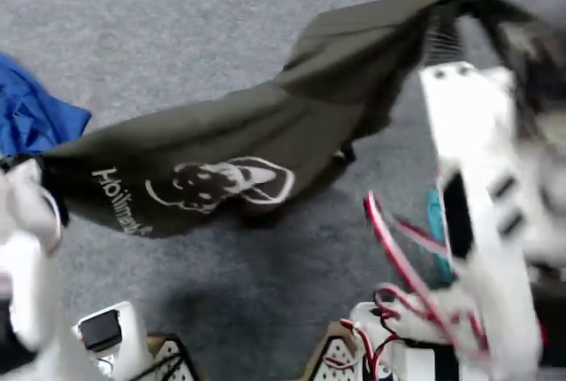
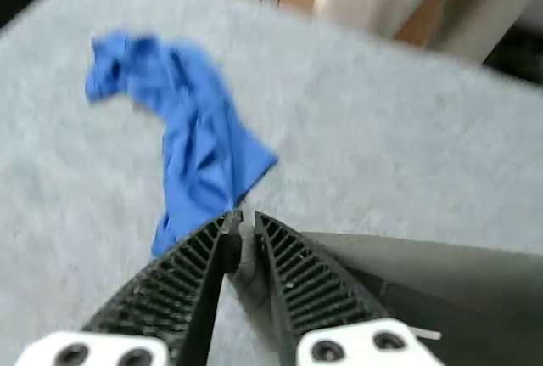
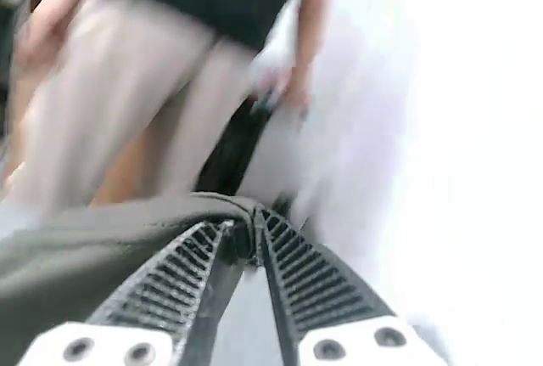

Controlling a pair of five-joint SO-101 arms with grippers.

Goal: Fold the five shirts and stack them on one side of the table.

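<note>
An olive-green shirt [image 1: 265, 133] with a white print hangs stretched above the grey table [image 1: 177, 45], held at both ends. At the table's left side my left gripper [image 2: 243, 239] is shut on one edge of the olive shirt [image 2: 424, 273]. High at the back right, my right gripper [image 3: 246, 234] is shut on the other edge of the olive shirt [image 3: 93, 247]. A crumpled blue shirt [image 1: 31, 116] lies on the table at the far left, also visible past the left fingers as the blue shirt [image 2: 182, 137].
The arm bases with red and white cables [image 1: 398, 310] stand along the table's front edge. Bare grey cloth lies behind and under the stretched shirt.
</note>
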